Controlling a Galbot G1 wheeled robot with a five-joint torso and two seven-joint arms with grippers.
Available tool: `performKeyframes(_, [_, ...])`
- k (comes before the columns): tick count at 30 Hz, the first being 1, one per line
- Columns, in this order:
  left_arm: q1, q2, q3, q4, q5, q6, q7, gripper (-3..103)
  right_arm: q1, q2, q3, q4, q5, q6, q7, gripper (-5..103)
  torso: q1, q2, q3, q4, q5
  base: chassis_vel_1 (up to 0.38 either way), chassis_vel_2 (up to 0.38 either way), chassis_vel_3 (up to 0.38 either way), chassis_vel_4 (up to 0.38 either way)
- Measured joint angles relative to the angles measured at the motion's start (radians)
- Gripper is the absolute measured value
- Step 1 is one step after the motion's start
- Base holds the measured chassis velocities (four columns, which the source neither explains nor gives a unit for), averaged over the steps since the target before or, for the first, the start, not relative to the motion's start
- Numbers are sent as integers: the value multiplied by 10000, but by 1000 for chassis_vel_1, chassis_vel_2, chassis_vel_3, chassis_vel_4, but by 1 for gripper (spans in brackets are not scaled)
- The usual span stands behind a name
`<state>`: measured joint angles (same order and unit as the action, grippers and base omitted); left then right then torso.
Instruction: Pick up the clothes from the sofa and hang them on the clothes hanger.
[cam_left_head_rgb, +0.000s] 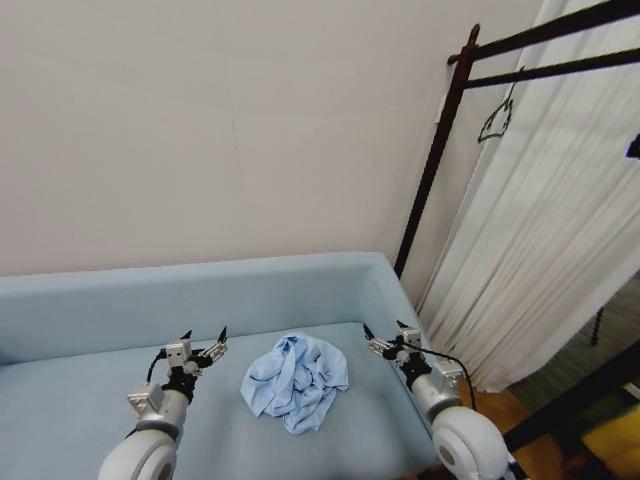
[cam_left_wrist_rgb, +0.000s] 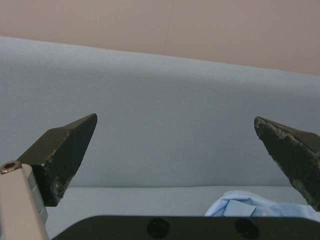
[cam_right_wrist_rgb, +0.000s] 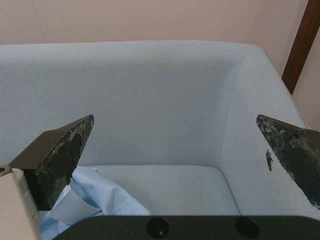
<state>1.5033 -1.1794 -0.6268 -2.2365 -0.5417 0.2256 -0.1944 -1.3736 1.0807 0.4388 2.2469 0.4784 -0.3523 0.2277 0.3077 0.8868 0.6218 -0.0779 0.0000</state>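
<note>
A crumpled light-blue shirt (cam_left_head_rgb: 296, 381) lies on the seat of the pale blue sofa (cam_left_head_rgb: 200, 290). To its left my left gripper (cam_left_head_rgb: 204, 338) hovers open over the cushion, a corner of the shirt (cam_left_wrist_rgb: 250, 205) peeking in below it. On the shirt's other side my right gripper (cam_left_head_rgb: 383, 332) stands open near the sofa's right arm, with the shirt (cam_right_wrist_rgb: 95, 197) beside one finger. Neither holds anything. The dark wooden clothes hanger rack (cam_left_head_rgb: 440, 140) rises behind the sofa's right end, its top bars (cam_left_head_rgb: 560, 45) running to the right.
White curtains (cam_left_head_rgb: 540, 250) hang at the right behind the rack. The plain wall (cam_left_head_rgb: 200, 120) backs the sofa. The sofa's right arm (cam_right_wrist_rgb: 260, 115) curves close by my right gripper. Wooden floor (cam_left_head_rgb: 500, 410) shows at the lower right.
</note>
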Motion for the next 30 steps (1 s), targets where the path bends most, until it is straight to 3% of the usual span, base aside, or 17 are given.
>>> performKeyframes(15, [42,-23,20,-48,48,14,8,100,14,3,4,-35,-21,17,-13,100,-1,0,0,0,0,0,0,0,0])
performKeyframes(21, [82,-29,28,14,532,-18,217,100,17,23,19,-58,-34,21,-14,100,-1,0,0,0,-1,0,0,0,0])
performKeyframes(30, [4,0,335,-23,297,169,98,100,43,22,23,-92,-43,27,-17,100,-1,0,0,3,0,0,0,0,0])
